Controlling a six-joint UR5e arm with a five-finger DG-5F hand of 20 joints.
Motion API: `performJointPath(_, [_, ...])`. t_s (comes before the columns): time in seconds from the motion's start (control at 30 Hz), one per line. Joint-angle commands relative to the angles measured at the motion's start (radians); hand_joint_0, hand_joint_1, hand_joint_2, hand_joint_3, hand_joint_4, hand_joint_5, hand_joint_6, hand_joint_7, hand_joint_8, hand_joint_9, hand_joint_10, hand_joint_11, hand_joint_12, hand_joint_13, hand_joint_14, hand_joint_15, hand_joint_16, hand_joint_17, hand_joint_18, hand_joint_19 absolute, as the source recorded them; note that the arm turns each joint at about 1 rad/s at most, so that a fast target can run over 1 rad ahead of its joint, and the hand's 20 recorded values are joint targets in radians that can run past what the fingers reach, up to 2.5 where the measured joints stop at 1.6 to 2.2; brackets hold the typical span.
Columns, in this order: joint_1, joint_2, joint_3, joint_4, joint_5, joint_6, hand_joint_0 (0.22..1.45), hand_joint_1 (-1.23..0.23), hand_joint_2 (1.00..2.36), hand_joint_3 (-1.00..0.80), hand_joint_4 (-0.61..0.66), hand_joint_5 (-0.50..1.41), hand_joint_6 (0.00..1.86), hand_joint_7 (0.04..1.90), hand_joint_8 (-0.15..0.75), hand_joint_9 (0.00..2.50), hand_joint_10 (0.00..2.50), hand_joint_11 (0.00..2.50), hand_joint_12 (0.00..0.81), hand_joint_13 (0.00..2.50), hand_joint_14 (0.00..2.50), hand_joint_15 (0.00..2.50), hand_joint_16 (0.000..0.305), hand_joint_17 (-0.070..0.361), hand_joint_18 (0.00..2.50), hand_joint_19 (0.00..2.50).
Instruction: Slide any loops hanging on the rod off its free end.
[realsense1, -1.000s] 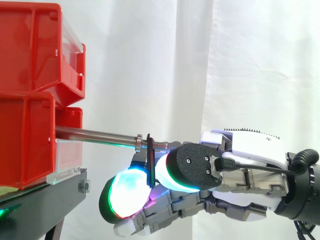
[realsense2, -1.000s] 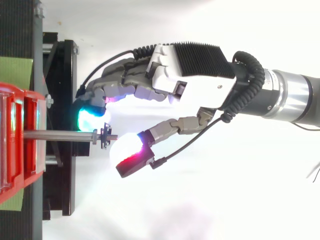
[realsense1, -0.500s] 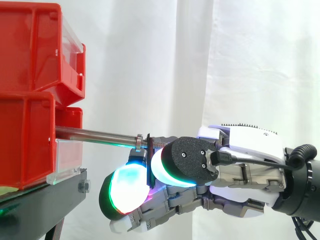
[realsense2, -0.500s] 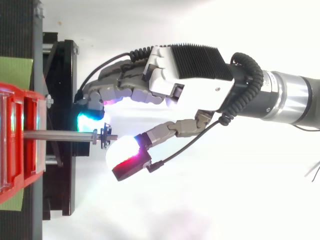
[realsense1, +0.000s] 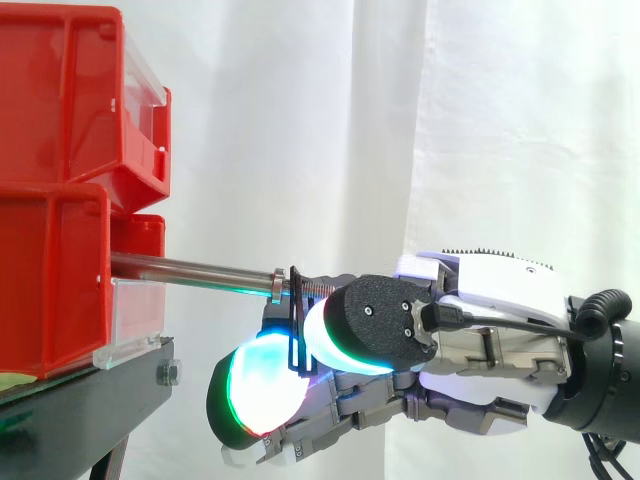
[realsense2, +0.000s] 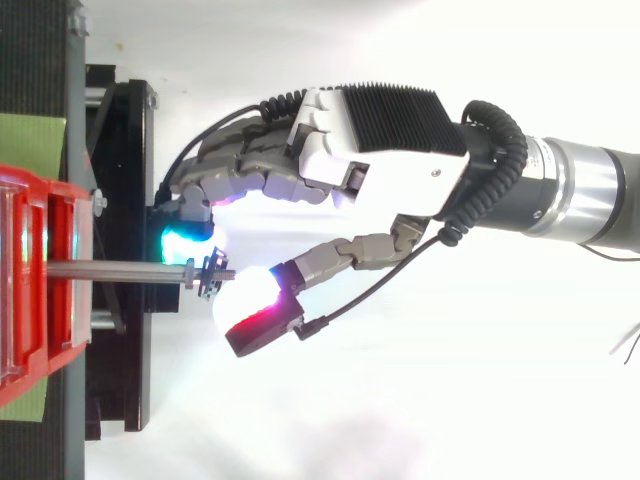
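Hanging loop (realsense1: 296, 325) pinched in hand (realsense1: 490, 305)

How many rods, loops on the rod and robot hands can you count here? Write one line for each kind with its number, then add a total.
rod: 1
loop: 1
robot hand: 1
Total: 3

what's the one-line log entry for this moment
hand: pinching loop | loop: on rod, near free end | task: loop not yet off
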Motion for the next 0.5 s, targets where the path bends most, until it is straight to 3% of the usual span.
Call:
performJointPath(0.0, [-0.001,0.0,0.0,0.0,-0.001,0.009,0.58,-0.56,1.01,-0.38,0.17,-0.17,0.66,1.12,0.26,0.69,0.01,0.36,0.26,0.67,0.0,0.07,0.032,0.073,0.6,0.25])
performJointPath(0.47, [-0.002,0.0,0.002,-0.002,-0.003,0.03,0.59,-0.6,1.02,-0.32,0.16,-0.2,0.79,1.0,0.257,0.7,0.01,0.38,0.258,0.67,0.0,0.06,0.032,0.072,0.6,0.27])
